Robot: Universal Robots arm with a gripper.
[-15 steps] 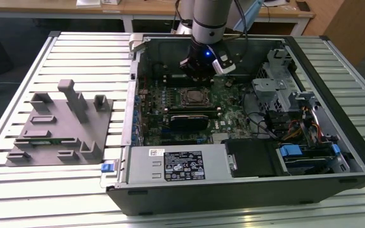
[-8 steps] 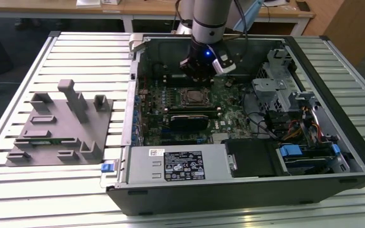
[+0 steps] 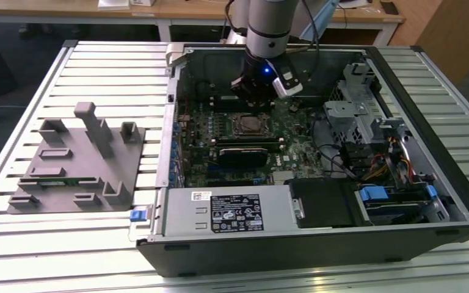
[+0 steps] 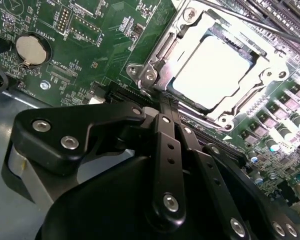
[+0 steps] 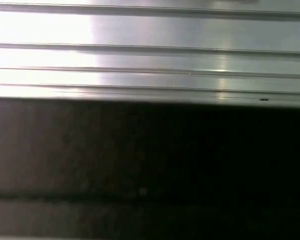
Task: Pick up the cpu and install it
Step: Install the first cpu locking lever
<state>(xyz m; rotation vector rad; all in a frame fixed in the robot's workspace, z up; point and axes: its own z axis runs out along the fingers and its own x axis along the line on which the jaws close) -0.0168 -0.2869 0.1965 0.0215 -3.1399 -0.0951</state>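
On the exterior view's left I see the grey fixture [image 3: 76, 162] holding a RAM stick on the surface [image 3: 22, 250]. Rightward, my gripper [image 3: 255, 97] is at the memory slots behind the socket [image 4: 217, 70], jaws narrow and empty; the cpu [image 4: 210, 70] sits seated, so I judge installation nearly finished.

- We see the gripper [image 4: 162, 107] fingertips hidden behind its own links in the second wrist view.
- The socket [image 4: 217, 65] frame's far corner is cut off.
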